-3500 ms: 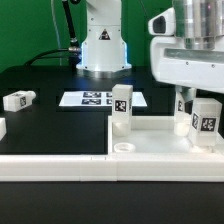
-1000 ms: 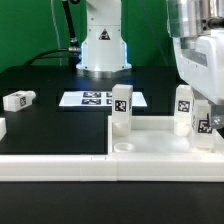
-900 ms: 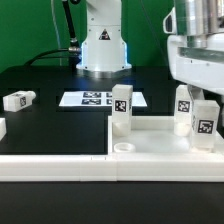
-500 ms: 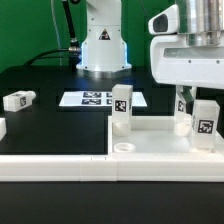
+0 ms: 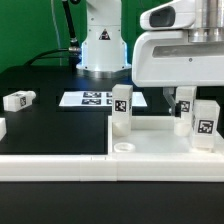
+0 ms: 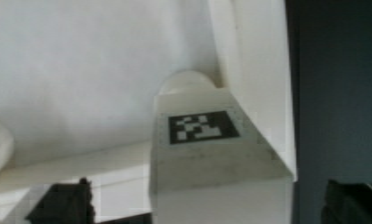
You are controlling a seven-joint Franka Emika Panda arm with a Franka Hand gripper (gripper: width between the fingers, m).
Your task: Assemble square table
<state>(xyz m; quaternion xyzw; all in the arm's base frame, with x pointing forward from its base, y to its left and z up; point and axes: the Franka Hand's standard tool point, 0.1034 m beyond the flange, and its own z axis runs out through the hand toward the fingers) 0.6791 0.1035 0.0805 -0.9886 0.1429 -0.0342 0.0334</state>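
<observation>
Square table top [image 5: 165,140] lies flat at the ext. view's right, rim up, against the long white bar [image 5: 55,165] that runs along the front of the black table [image 5: 50,125]. The gripper [image 6: 209,203] hangs low over the top's near right part, its white body filling that corner of the ext. view. Marker board [image 5: 98,99] lies further back, well apart from the top.

Wrist view: dark fingertips [image 6: 67,200] are spread wide w/ a gap on either side of the leg under the gripper [image 6: 204,128], which stands upright between them. So the fingers look open and grip nothing.

Other legs: the far-left leg [image 5: 122,108] is upright on its corner of the top. The far-right leg [image 5: 206,122] is upright just beside the gripped-at one, farther from the camera. The loose leg [image 5: 18,100] lies on its side on the black table, well off to the left. The near-left corner hole [image 5: 124,146] is bare.

Progress, my judgement: approx 3 of 4 legs are stood up, but I can't tell if any is screwed fully home. Left to do: fetch the loose leg, seat it in the bare hole, poss. tighten the rest
</observation>
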